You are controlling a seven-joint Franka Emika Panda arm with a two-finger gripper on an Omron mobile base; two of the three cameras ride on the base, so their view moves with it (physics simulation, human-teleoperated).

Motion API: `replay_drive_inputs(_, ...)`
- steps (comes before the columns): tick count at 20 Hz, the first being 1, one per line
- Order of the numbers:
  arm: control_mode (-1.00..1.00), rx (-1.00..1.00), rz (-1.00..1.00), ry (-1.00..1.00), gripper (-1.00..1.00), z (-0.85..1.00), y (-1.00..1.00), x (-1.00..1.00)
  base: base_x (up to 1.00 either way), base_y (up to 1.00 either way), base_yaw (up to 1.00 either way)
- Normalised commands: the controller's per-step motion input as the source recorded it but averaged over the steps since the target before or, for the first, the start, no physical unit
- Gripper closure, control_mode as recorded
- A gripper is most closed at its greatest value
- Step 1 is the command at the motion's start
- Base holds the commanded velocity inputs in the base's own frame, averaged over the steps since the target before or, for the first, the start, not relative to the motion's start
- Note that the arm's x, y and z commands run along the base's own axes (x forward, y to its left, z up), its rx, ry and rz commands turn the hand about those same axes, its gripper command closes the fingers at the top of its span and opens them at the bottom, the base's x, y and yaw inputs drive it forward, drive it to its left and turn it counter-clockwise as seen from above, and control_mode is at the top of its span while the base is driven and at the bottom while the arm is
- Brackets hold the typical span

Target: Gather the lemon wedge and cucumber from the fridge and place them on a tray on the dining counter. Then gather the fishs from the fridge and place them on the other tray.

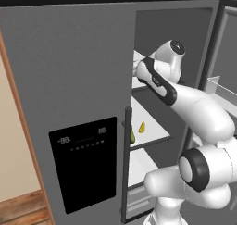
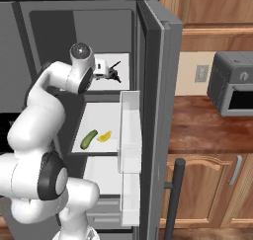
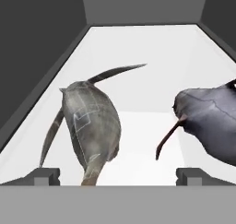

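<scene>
The two-finger gripper (image 3: 117, 174) is standing with its jaws spread fully wide and is gripping nothing; both dark finger tips (image 3: 42, 176) are rising at the bottom of the hand view with open space between them. Directly beyond the tips, two fish are lying on the white upper fridge shelf (image 3: 147, 52). The grey, scale-patterned fish with the long thin fin (image 3: 92, 121) is sitting just ahead of the jaws, left of the centre line, its long axis running roughly away from the hand and so across the line on which the fingers would be closing. The darker, smooth grey-blue fish (image 3: 209, 124) is lying to the right, partly outside the right finger tip. By judgement, the scale-patterned fish is the nearer candidate, and the coming move is turning on a slight shift left before advancing so both fingers are straddling its body. In the right base view the gripper is reaching into the upper shelf of the open grey fridge (image 2: 153, 51). One shelf lower, on the white middle shelf (image 2: 106, 116), one dark green elongated cucumber (image 2: 89, 140) and one yellow lemon wedge (image 2: 104, 136) are lying side by side, close together, not yet collected. Count: two fish, one cucumber, one lemon wedge, all inside the fridge. Neither tray nor dining counter is in sight.
</scene>
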Motion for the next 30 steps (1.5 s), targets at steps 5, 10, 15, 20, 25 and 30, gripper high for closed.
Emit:
replay_drive_inputs(5,-1.0,0.0,0.05,0.0,-1.0,-0.08,0.0,0.38,0.0,0.0,0.0)
replay_drive_inputs(10,-1.0,0.0,0.08,0.0,-1.0,-0.08,0.0,0.46,0.0,0.0,0.0)
replay_drive_inputs(15,-1.0,0.0,0.06,0.0,-1.0,-0.16,0.02,0.43,0.0,0.0,0.0)
replay_drive_inputs(20,-1.0,-0.04,0.03,0.0,-1.0,-0.43,0.19,0.08,0.0,0.0,0.0)
replay_drive_inputs(25,-1.0,-0.1,0.01,0.0,1.0,-0.66,0.41,0.0,0.0,0.0,0.0)
replay_drive_inputs(30,-1.0,-0.05,0.01,0.0,1.0,-0.49,0.24,0.0,0.0,0.0,0.0)
